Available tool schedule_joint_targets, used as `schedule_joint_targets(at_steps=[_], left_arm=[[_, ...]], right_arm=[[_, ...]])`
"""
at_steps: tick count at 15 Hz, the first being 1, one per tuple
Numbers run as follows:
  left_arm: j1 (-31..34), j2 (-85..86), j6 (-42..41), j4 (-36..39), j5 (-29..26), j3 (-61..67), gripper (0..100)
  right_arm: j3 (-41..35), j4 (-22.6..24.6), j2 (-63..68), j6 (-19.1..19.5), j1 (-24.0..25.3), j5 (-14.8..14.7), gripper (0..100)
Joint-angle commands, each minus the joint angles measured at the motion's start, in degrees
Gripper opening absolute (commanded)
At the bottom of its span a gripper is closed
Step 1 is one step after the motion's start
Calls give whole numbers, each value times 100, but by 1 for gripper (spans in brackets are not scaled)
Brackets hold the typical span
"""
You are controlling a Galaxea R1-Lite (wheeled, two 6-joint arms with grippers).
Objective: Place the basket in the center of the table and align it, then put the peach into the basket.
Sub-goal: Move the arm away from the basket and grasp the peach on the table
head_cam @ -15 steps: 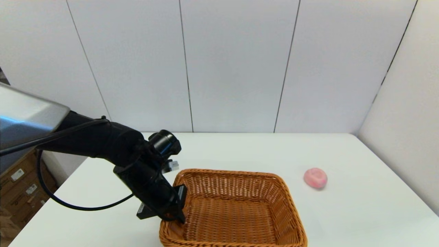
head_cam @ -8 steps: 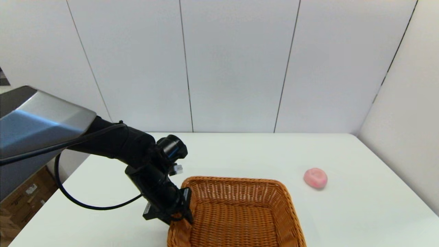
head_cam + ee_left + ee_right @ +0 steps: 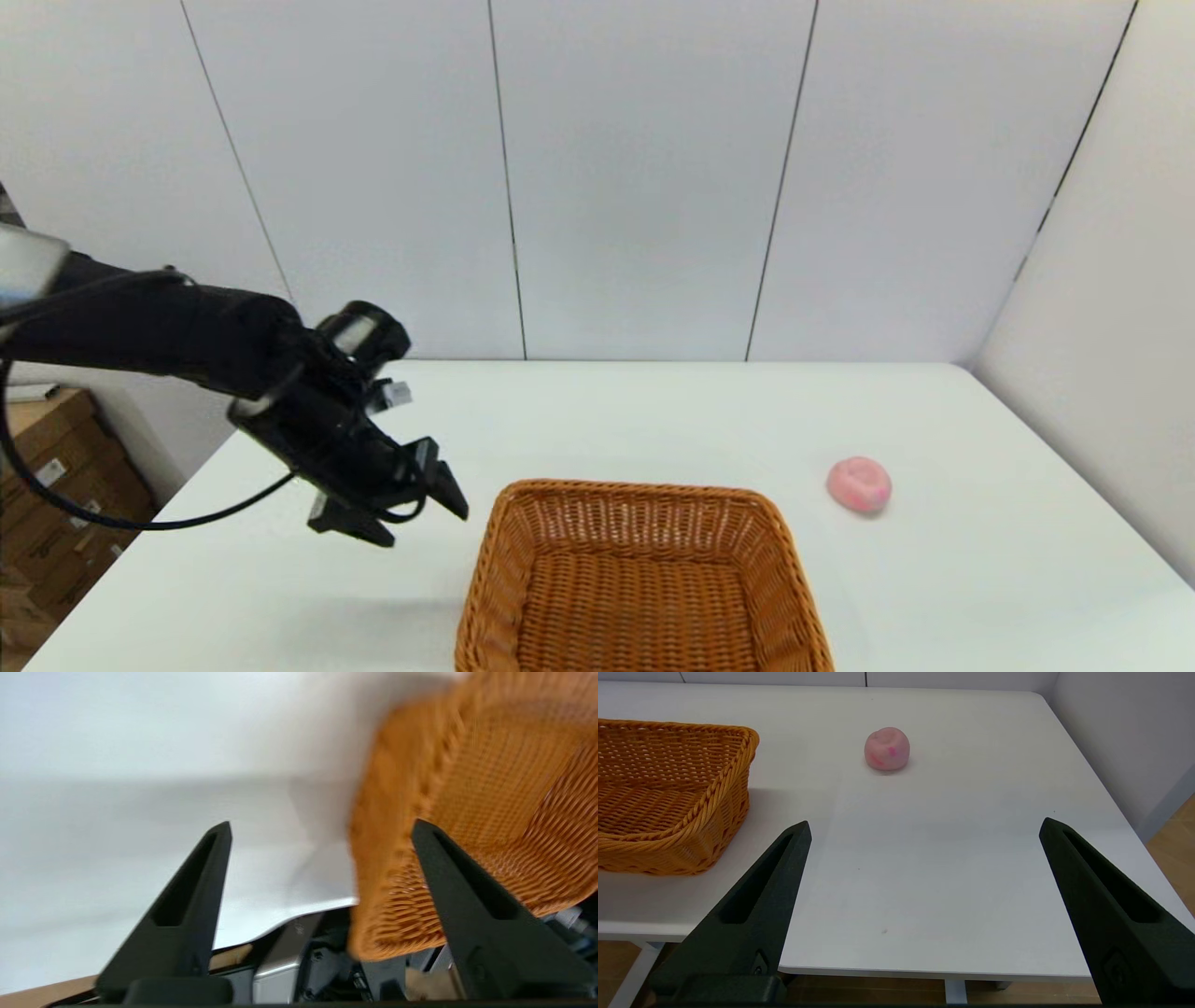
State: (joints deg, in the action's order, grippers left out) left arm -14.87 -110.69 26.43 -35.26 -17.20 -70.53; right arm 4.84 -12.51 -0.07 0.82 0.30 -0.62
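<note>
Basket [image 3: 644, 579] sat on the white table [image 3: 980, 579], at its near middle edge. Left gripper [image 3: 415, 504] hovered above the table just beside the basket's left rim, fingers apart, holding nothing. Peach [image 3: 858, 484] lay well apart on the right. Right gripper [image 3: 924, 830] waited near the table's edge, wide open.

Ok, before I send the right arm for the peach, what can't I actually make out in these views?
- Basket, head view: its near side is cut off by the bottom edge.
- Basket, left wrist view: smeared by blur, and the left gripper has one finger across it.
- Right gripper: absent from the head view; only its open fingers show, short of the table.
- Peach: underside hidden.
</note>
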Motion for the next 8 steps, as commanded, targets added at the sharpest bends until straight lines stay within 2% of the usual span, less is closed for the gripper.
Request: schedule_joint_targets(at_steps=[1,2,4,8], left_arm=[[1566,636,-991,-298,384,-136,100],[1856,768,-1087,-307,657,-101,100],[2111,1322,-1158,-307,788,145,100],[2076,2851,-1254,-298,1245,936,100]], right_arm=[[-1,-15,-1,-3,5,1,100],[-1,-6,7,6,5,1,100],[-1,-15,7,6,5,1,100],[-1,-6,-1,-3,5,1,100]])
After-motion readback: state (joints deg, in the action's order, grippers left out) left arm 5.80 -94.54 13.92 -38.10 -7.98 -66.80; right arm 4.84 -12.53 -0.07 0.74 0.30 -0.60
